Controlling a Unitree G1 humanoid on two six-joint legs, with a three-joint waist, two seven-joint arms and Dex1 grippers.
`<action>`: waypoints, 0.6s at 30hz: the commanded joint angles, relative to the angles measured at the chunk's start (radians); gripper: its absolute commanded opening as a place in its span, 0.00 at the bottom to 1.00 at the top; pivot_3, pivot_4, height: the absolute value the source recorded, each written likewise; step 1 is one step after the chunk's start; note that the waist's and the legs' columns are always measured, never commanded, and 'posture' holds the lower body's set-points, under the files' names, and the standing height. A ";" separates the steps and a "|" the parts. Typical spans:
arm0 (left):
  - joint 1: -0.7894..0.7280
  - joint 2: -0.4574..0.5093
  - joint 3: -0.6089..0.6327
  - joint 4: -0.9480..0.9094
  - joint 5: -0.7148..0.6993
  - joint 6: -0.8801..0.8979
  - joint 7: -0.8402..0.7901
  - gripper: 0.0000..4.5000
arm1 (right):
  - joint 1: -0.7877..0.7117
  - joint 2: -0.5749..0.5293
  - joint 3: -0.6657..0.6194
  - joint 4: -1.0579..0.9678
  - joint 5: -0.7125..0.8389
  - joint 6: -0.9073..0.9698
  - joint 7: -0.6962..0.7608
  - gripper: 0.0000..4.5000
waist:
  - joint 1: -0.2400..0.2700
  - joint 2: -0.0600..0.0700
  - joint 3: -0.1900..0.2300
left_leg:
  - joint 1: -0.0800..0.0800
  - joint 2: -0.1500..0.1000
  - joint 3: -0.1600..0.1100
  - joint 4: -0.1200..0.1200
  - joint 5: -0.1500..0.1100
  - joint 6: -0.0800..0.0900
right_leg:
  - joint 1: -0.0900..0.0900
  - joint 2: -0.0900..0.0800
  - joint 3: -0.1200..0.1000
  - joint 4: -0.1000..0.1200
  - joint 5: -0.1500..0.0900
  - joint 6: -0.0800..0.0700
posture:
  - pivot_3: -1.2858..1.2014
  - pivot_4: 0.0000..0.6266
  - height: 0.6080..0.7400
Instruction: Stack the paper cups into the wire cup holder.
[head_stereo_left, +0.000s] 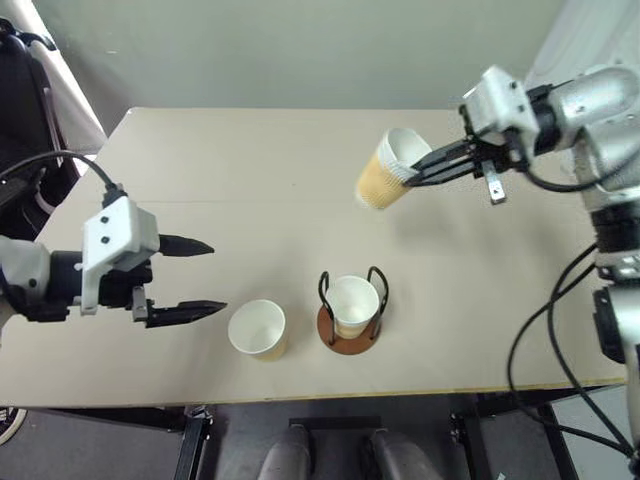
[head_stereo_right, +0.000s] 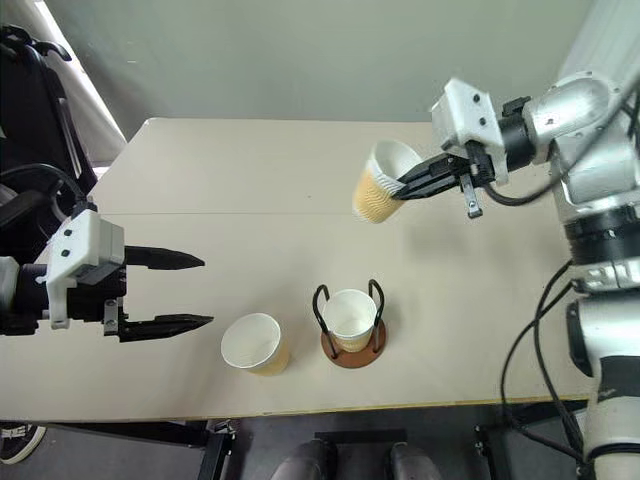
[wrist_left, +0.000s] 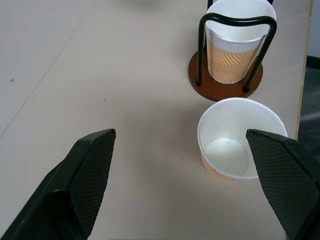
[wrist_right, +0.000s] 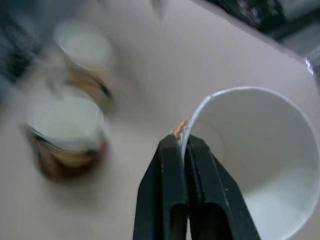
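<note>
**One cup in the holder, one in the air, one waiting**

The right end effector (head_stereo_left: 418, 168) is pinching the rim wall of a paper cup (head_stereo_left: 385, 170), fingers shut tight with one inside the mouth and one outside. My guess is the rim grip is there so the cup's bottom stays free to drop into another cup. It's hanging tilted above the table (head_stereo_left: 250, 180), well apart from the wire cup holder (head_stereo_left: 350, 312).

The holder is sitting near the table's front edge: round reddish-brown wooden disc, two upright black wire loops, one cup (head_stereo_left: 353, 303) already nested between them. The third cup (head_stereo_left: 258, 329) is standing upright just beside it.

The left end effector (head_stereo_left: 190, 277) is hovering wide open and empty, near that loose cup.

Cups are tapered, tan with a wavy ribbed wall, smooth white inside. The thin paper looks easy to dent.
</note>
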 joint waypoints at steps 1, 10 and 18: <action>-0.034 0.014 -0.023 0.004 0.004 -0.021 0.001 1.00 | 0.037 -0.034 -0.013 -0.192 0.149 0.122 0.005 0.01 | -0.003 0.000 0.000 | 0.002 0.000 0.000 0.000 -0.001 0.002 | 0.001 0.000 0.000 0.000 0.000 0.000 | 0.52 0.24 1.00; -0.039 0.006 -0.047 -0.001 0.006 -0.025 0.004 1.00 | 0.116 -0.010 0.083 -0.272 0.019 0.098 0.002 0.01 | -0.011 -0.001 0.000 | 0.011 0.001 0.000 0.000 -0.001 0.005 | 0.007 0.001 0.001 0.006 -0.002 -0.003 | 0.52 0.24 1.00; -0.013 0.010 -0.015 -0.026 -0.004 -0.008 0.009 1.00 | 0.123 0.010 0.126 -0.236 -0.053 0.042 0.005 0.01 | -0.011 -0.001 0.000 | 0.009 0.001 -0.001 -0.001 -0.002 0.006 | 0.005 0.002 0.000 0.005 -0.002 -0.003 | 0.52 0.24 1.00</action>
